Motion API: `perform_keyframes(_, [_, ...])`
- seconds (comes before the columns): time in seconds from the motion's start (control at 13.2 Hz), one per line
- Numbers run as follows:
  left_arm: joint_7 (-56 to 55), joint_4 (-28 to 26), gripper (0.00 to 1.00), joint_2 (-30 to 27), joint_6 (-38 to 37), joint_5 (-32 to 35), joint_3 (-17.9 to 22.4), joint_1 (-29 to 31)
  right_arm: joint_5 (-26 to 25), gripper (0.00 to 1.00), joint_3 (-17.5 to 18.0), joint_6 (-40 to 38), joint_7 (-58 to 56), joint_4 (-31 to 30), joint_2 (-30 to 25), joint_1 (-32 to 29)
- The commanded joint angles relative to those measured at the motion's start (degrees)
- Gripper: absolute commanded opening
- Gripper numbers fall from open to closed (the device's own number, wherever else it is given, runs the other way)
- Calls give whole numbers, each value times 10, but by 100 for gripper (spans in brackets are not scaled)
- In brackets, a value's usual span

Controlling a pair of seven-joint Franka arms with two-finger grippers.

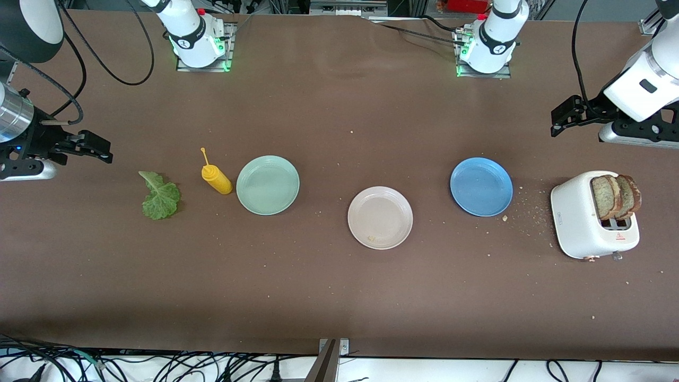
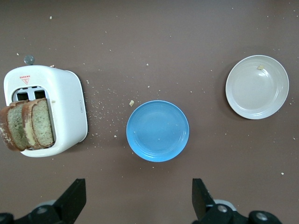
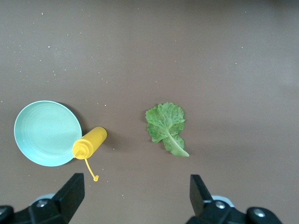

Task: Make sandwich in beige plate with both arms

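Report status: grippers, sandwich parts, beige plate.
Left gripper open over bare table by toaster; right gripper open near lettuce. Bread in toaster. Beige plate empty, unobstructed.

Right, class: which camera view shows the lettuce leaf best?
The right wrist view: the lettuce leaf lies mid-picture, seen from above, with its crinkled blade and pale stalk plain. The front view shows the leaf smaller, beside the yellow bottle. The left wrist view does not show it.

Your brown worktop (image 1: 339,286) carries | lettuce leaf (image 1: 160,197) | yellow sauce bottle (image 1: 216,179) lying | mint plate (image 1: 268,185) | beige plate (image 1: 380,217) | blue plate (image 1: 481,187) | white toaster (image 1: 583,223) | scattered crumbs (image 1: 530,212)
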Motion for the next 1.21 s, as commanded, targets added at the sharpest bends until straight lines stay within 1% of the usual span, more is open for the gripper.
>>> perform_keyframes(0.0, [4, 17, 100, 11, -2, -6, -1, 4, 7, 100, 0, -6, -5, 5, 0, -1])
perform_keyframes(0.68, [9, 16, 100, 7, -3, -5, -2, 7, 9, 100, 1, -6, -11, 3, -4, 0])
perform_keyframes(0.91, [7, 16, 100, 6, -4, -6, -4, 7, 10, 100, 1, -31, -6, 3, -6, 0])
perform_keyframes(1.14, [5, 16, 100, 5, -4, -6, -3, 8, 7, 100, 1, -30, -7, 3, -5, 0])
